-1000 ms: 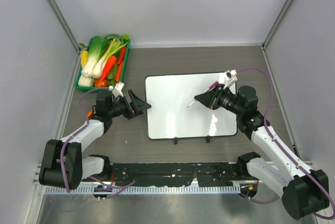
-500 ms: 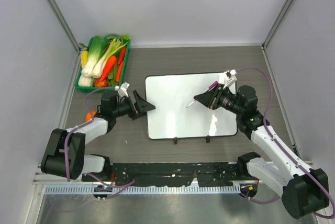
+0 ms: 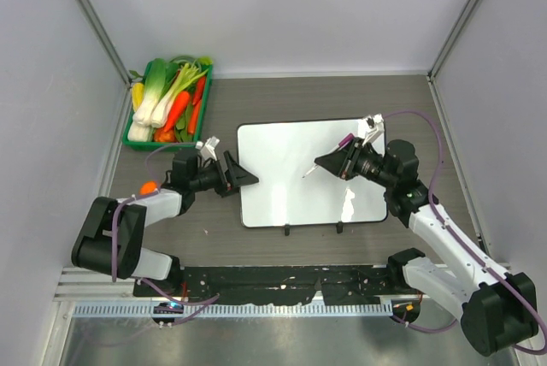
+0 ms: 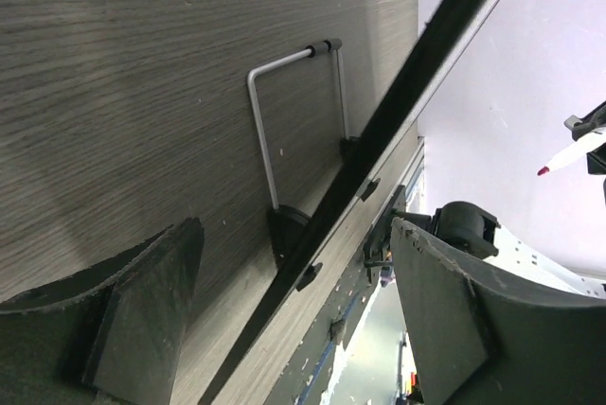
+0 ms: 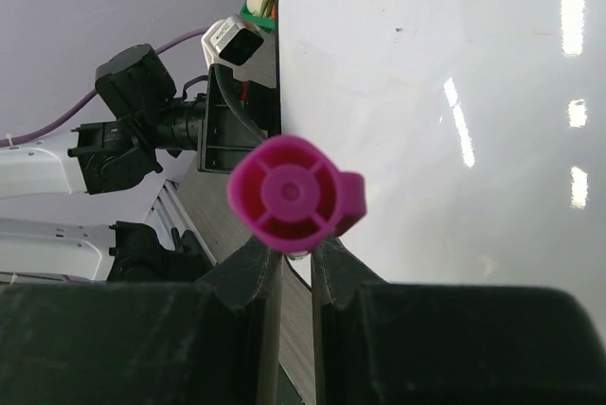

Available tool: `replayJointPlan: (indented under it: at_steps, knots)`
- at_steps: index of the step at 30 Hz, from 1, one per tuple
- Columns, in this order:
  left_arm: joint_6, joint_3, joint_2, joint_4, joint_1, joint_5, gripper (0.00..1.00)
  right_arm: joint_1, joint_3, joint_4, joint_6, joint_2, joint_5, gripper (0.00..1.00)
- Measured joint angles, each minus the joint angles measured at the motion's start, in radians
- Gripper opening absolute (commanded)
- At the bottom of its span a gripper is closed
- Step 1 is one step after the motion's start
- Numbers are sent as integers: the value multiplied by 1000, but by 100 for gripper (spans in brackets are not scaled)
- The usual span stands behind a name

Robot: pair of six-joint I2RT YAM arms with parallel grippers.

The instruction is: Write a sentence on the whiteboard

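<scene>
Glare streaks wash out the surface on the right half of the whiteboard (image 3: 278,186). The marker (image 3: 313,170) has its tip over the board's middle; can't tell if it touches. The right wrist view is partly blocked by the marker's magenta butt end, with the barrel hidden behind it. The left wrist view shows the board only edge-on, as a black rim line cut off at both ends by the frame. There is a small orange thing (image 3: 149,186) by the left forearm, too small to identify.

Left arm: low, forearm reaching right across the worktop (image 3: 256,97). The left gripper (image 3: 243,173) is at the board's left edge with fingers spread wide. The rim runs between them with a gap on each side, nothing grasped.

Right arm: elbow near right, forearm angled toward far left. The right gripper (image 3: 332,161) is above the board's right half, fingers clenched on the marker. The marker tip points left and down.

The whiteboard stands propped up in the centre of the worktop, long axis left–right. Two black clips (image 3: 288,230) sit on its near edge. A thin wire loop (image 4: 284,61) joined to them lies on the worktop. A green tray (image 3: 130,137) of vegetables (image 3: 171,101) is at far left, well apart from the board.
</scene>
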Motion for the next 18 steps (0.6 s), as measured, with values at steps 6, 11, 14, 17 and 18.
replayJointPlan:
  at_steps: [6,11,14,17,18]
  knots:
    - [13,1,53,71,0,22,62,20,2,0,-2,26,5,1]
    - [21,-1,62,174,0,54,47,50,17,0,-7,45,20,1]
    - [43,-13,63,230,0,69,36,79,35,0,-13,57,36,1]
    - [72,-30,69,257,0,80,25,102,52,0,-20,66,54,1]
    - [79,-37,73,265,0,89,22,108,58,-1,-23,68,58,1]
